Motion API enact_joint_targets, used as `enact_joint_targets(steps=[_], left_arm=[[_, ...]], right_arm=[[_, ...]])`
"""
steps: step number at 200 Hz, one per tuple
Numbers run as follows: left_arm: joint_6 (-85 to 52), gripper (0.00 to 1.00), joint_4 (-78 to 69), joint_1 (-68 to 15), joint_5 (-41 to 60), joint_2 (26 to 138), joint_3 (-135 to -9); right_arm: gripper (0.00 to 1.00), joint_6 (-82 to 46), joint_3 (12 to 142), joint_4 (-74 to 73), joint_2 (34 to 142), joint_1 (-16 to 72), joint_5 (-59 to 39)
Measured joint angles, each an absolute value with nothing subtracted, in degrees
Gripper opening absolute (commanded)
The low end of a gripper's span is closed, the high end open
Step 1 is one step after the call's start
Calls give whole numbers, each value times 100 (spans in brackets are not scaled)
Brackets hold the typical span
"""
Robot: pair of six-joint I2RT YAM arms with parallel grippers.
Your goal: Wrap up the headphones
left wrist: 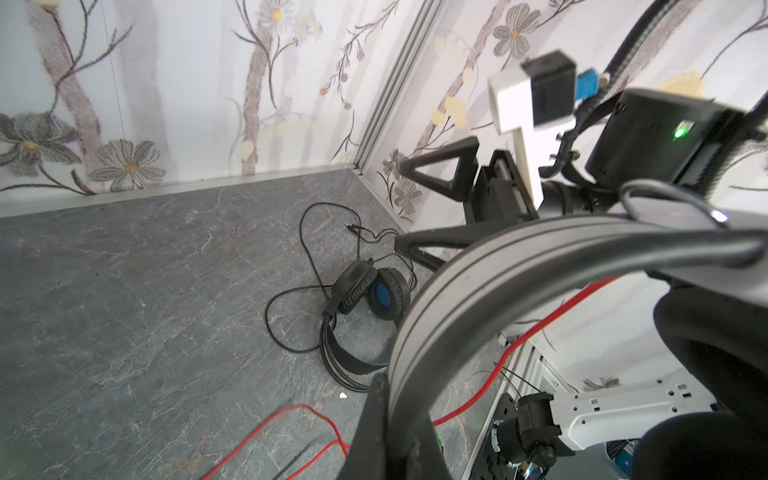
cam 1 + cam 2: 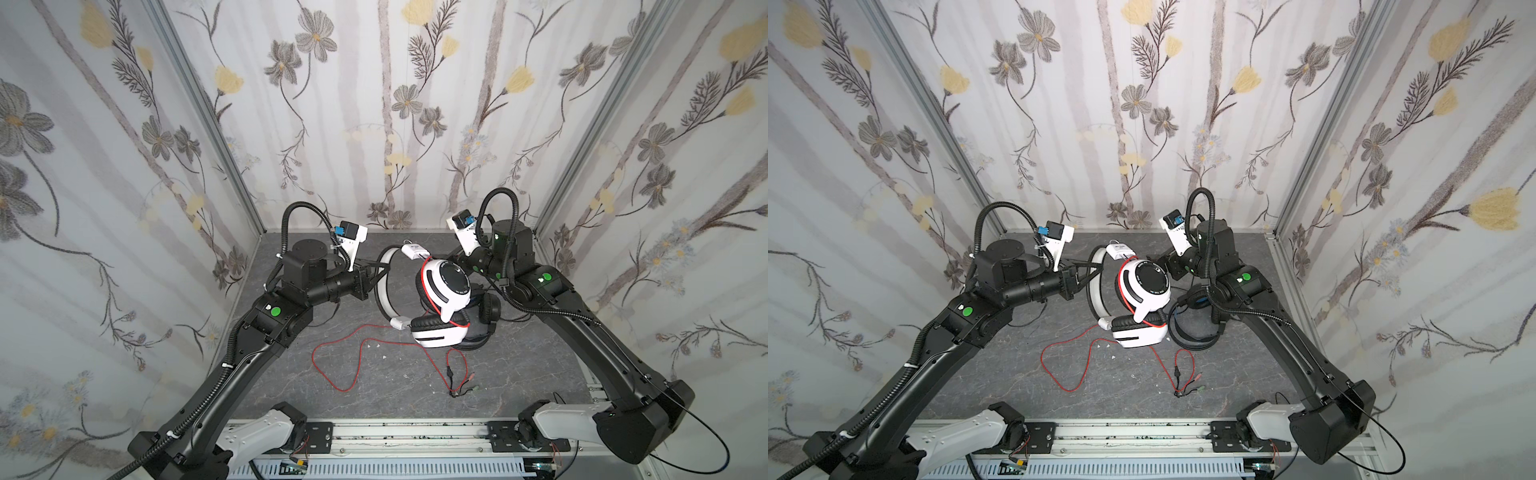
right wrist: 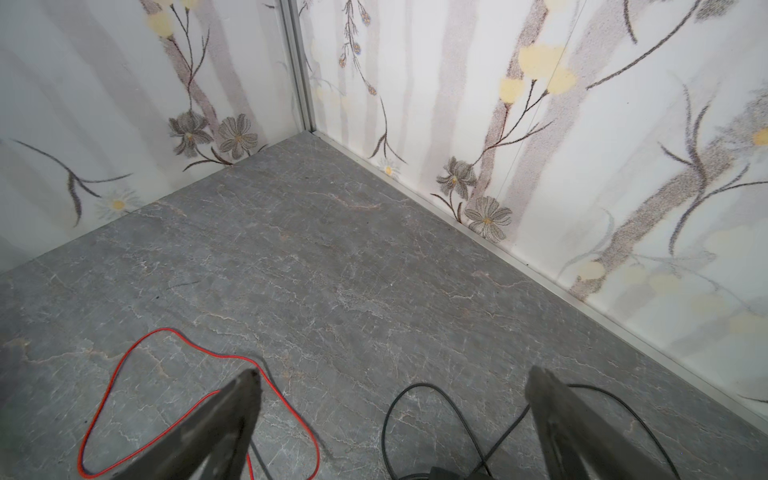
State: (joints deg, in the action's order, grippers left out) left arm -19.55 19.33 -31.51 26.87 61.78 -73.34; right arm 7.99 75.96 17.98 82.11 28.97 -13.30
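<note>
Partly hidden, black headset behind white headset, plugs indistinct

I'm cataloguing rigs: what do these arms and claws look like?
The left arm and right arm are black with white base links, green stickers, ribbed black hoses and white camera brackets with blue plugs. The left claw and right claw have black triangular-frame fingers.

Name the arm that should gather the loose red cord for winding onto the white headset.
Probably the right. The left gripper is shut on the white headset at its band and holds it up, so it is occupied. The right gripper is open and empty, with the red cord lying well below its fingers.
</note>
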Motion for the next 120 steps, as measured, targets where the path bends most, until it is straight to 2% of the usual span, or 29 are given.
enact_joint_targets(steps=[79, 120], left_arm=[[-2696, 0, 1883, -3144, 1678, 6165, -7572], [-2893, 0, 1876, -3144, 1459, 6287, -7826]], right_arm=[[100, -1, 5719, 1, 7308, 2847, -2069], [100, -432, 4818, -819, 7085, 2849, -2355]])
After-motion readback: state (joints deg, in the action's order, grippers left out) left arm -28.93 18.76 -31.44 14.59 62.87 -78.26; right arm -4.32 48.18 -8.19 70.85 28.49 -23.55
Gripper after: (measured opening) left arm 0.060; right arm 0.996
